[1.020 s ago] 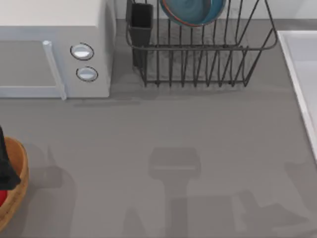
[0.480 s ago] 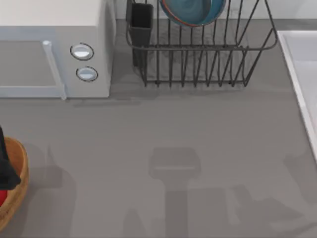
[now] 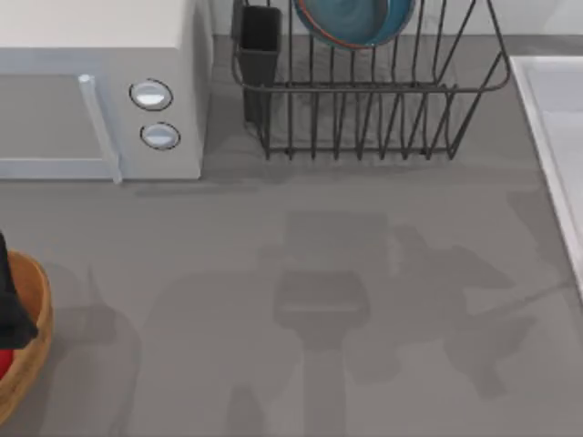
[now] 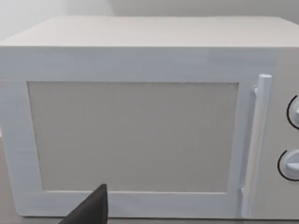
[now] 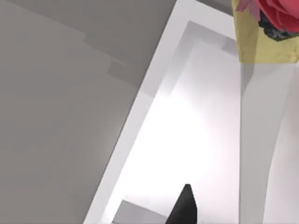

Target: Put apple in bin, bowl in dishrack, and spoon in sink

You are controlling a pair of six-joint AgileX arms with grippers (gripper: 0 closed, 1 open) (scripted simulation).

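With the bowl (image 3: pixel 353 20) in the dishrack (image 3: pixel 364 100) and the apple (image 3: pixel 5 362) in the bin (image 3: pixel 32 341), the right pincer (image 5: pixel 184 207), its opening impossible to tell, hung over the sink (image 5: pixel 154 88), where any spoon release should probably be low and central.

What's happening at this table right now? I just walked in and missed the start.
Two AgileX arms are sorting kitchen things. The blue bowl already sits in the black dishrack beside the microwave. At the left edge, a bit of the red apple shows inside the wooden bin, with part of the left arm over it. The right wrist camera looks down over the white sink; a dark claw finger shows there.
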